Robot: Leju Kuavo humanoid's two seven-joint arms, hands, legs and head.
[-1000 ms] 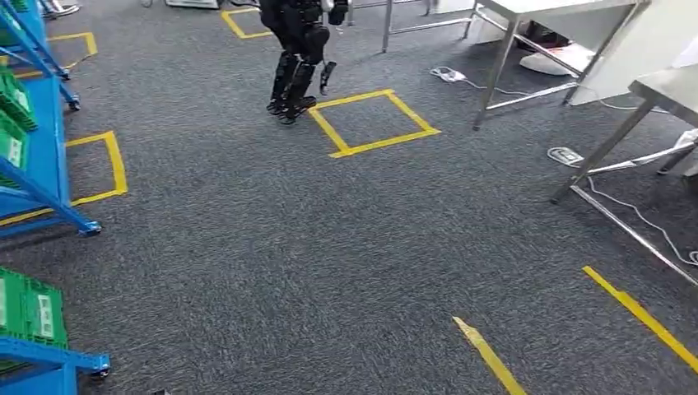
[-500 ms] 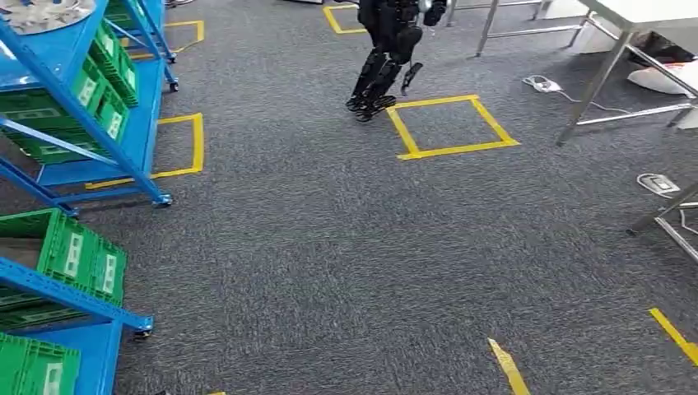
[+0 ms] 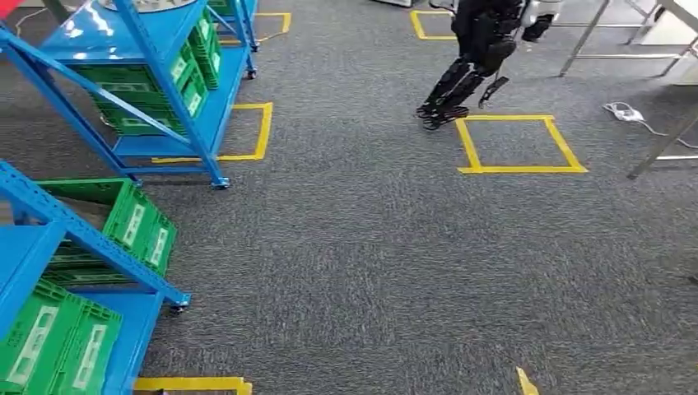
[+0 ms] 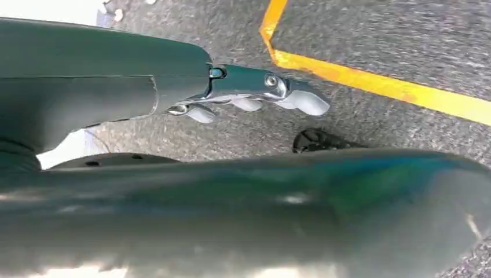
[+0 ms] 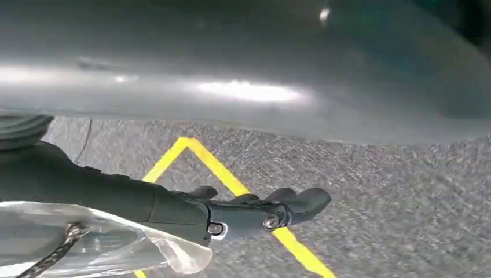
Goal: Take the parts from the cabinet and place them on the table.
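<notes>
Lighting evenly and brightly from overhead in the head view, leaving almost no shadows on the grey carpet [image 3: 354, 247]. Glaring pale on the top shelf of the blue rack [image 3: 123, 37]. Smearing slightly with motion toward the edges, carpet texture softening. Blurring heavily in both wrist views, close surfaces out of focus; burning out to white beside the left hand [image 4: 255, 95]; catching a bright highlight above the right hand [image 5: 255, 211].

Left robot hand [image 4: 255, 101] and right robot hand [image 5: 260, 211] hang, fingers extended

Head high; wrists near carpet [image 3: 346, 247], perhaps.
</notes>
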